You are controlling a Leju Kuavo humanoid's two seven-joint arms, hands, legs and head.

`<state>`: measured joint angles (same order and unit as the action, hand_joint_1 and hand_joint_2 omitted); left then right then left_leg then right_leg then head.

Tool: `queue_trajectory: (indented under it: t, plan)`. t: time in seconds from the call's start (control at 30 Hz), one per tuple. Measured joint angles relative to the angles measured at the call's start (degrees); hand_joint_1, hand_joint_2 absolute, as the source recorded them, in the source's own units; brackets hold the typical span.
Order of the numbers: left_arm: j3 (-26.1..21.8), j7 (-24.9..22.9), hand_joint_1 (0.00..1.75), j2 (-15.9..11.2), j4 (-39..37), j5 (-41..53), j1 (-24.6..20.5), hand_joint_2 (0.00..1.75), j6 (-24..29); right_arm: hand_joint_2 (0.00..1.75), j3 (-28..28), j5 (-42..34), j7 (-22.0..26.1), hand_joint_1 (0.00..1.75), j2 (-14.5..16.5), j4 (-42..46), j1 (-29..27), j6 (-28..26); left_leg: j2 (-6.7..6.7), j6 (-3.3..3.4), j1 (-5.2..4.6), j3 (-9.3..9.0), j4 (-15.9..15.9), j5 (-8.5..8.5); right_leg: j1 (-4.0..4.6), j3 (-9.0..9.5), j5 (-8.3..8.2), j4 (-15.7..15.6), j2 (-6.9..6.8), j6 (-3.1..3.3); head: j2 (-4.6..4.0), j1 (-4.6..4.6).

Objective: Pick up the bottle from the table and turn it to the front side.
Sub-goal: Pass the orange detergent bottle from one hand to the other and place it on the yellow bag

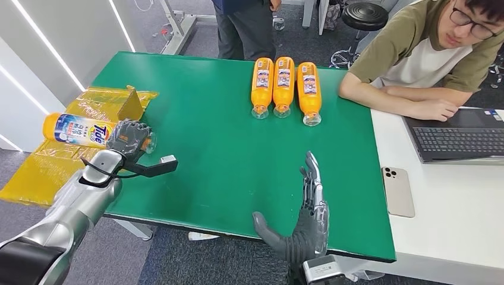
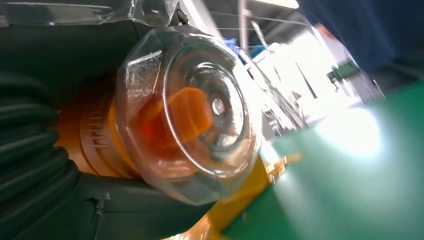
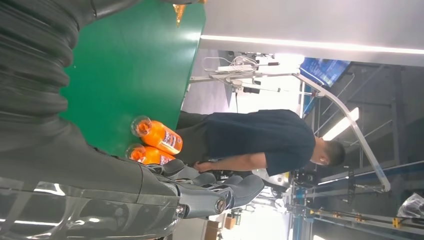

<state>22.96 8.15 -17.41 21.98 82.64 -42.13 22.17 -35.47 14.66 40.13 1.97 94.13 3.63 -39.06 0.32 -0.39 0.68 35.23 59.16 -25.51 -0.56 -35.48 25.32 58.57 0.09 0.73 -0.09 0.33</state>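
Bottle (image 1: 77,130): lying sideways over the yellow wrapping on the green bench's (image 1: 196,119) left end, gripped near its cap by left hand (image 1: 132,138). Right hand (image 1: 309,219): fingers (image 1: 312,175) extended flat, holding nothing, over bench.

Even bright overhead light is falling on the table (image 1: 226,148), casting faint shadows. Glare is washing out the left wrist background behind the cap (image 2: 195,110). Ceiling strips (image 3: 310,45) are glowing.

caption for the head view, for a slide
Left hand holds a Tide bottle off the green table; right hand open.
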Motion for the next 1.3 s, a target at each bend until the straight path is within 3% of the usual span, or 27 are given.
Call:
queue_trajectory:
  t: [0.17,0.33,0.57,0.7,0.73,0.87,1.07,1.3]
  plan:
    - [1.18,-0.65,1.75,0.73,-1.83,1.41,1.08,1.75,-3.82,1.75,0.0,0.08,0.0,0.0,0.0,0.14,-0.06,0.0,-0.02,0.0,0.0,0.0,0.0,0.0,0.0,0.0,0.0,0.0,-0.01,0.0,0.0,0.0]
    - [2.06,2.03,1.75,1.99,-3.24,2.19,2.55,1.75,-7.76,1.75,-0.05,0.08,0.0,0.0,0.0,0.14,-0.03,0.0,-0.01,-0.05,0.0,0.01,0.0,-0.04,0.0,0.0,0.0,-0.01,-0.01,0.0,0.0,-0.01]
    - [2.26,1.63,1.75,3.25,-3.95,2.25,2.83,1.75,-9.61,1.75,-0.17,-0.04,0.0,0.0,-0.01,0.12,0.06,0.0,-0.07,-0.05,-0.01,-0.01,0.0,-0.04,-0.01,0.05,0.01,-0.01,-0.09,0.0,0.0,0.0]
    - [2.27,1.27,0.73,4.03,-4.22,2.06,2.9,1.75,-9.81,1.75,-0.29,-0.33,0.0,0.0,-0.13,0.1,0.13,0.0,-0.11,-0.06,-0.01,-0.03,-0.01,-0.03,-0.01,0.1,0.01,0.0,-0.16,0.0,0.0,-0.01]
    - [2.27,1.17,0.73,4.2,-4.25,1.97,2.91,1.75,-9.82,1.75,-0.36,-0.59,0.0,0.0,-0.18,0.09,0.17,0.0,-0.12,-0.06,-0.01,-0.04,-0.01,-0.03,-0.01,0.12,0.01,0.0,-0.18,0.0,0.0,-0.01]
    - [2.26,0.91,0.0,4.67,-4.28,1.67,2.9,1.75,-9.72,1.75,-0.66,-1.11,0.0,0.0,-0.37,0.08,0.32,0.0,-0.15,-0.06,-0.01,-0.07,-0.01,-0.02,-0.02,0.17,0.01,0.01,-0.22,0.0,0.0,0.0]
    - [1.92,1.98,0.0,4.95,-4.28,-1.29,3.1,1.75,-7.09,1.75,-1.27,-1.98,0.0,0.0,-0.71,0.08,0.56,0.0,-0.15,-0.06,-0.03,-0.14,-0.01,-0.03,-0.04,0.24,0.01,0.0,-0.21,0.0,0.0,-0.01]
    - [-2.56,10.36,0.0,5.51,-4.27,-9.0,4.95,1.75,1.77,1.75,-1.86,-3.12,0.0,0.0,-1.37,0.08,0.52,0.0,-0.11,-0.06,-0.02,-0.13,-0.01,-0.03,-0.03,0.19,0.01,0.0,-0.16,0.01,0.0,0.0]
